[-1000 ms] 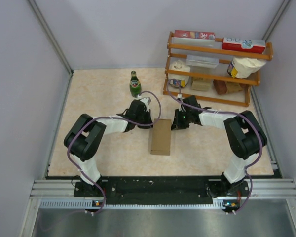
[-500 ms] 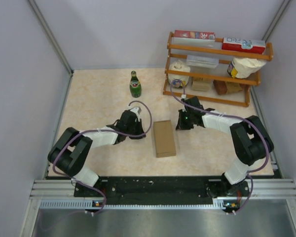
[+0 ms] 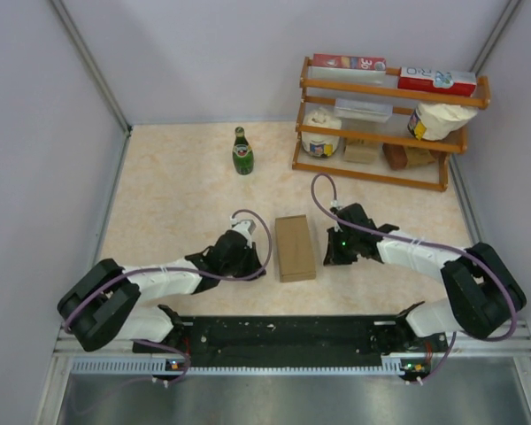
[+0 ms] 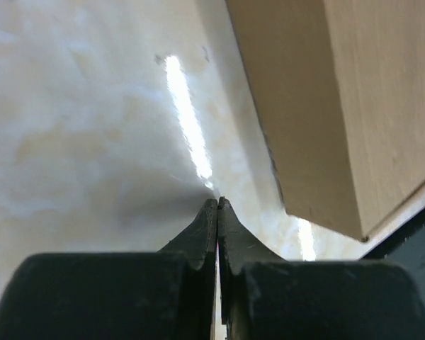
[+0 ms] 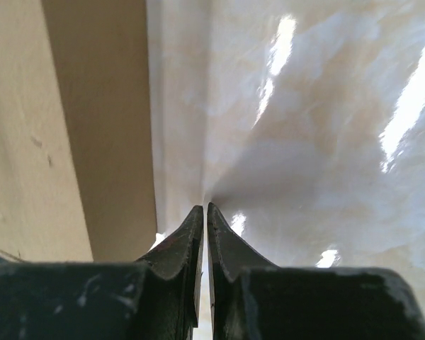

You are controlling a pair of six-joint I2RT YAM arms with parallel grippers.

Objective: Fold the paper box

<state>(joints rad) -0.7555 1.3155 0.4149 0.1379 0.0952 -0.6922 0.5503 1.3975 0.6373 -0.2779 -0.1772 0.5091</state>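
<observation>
Since the plain brown corrugated cardboard box (image 3: 295, 248) lies on the beige marbled tabletop (image 3: 159, 195) as a closed oblong block, with no flap standing loose in the overhead view, the folding looks essentially finished. Its underside and ends are hidden, so I cannot confirm every tuck. Nearest, just left of the box's near end, the black two-finger left gripper (image 4: 217, 204) sits low over the table with its jaws pressed together on nothing, clear of the cardboard. Just right of the box, about level with its middle, the black right gripper (image 5: 203, 209) likewise has its jaws drawn together and empty, beside the long wall without touching it. What remains is probably only parking the arms. Well beyond the box stands a green glass bottle (image 3: 242, 152), and farther right of it a wooden rack (image 3: 394, 91) of groceries.
</observation>
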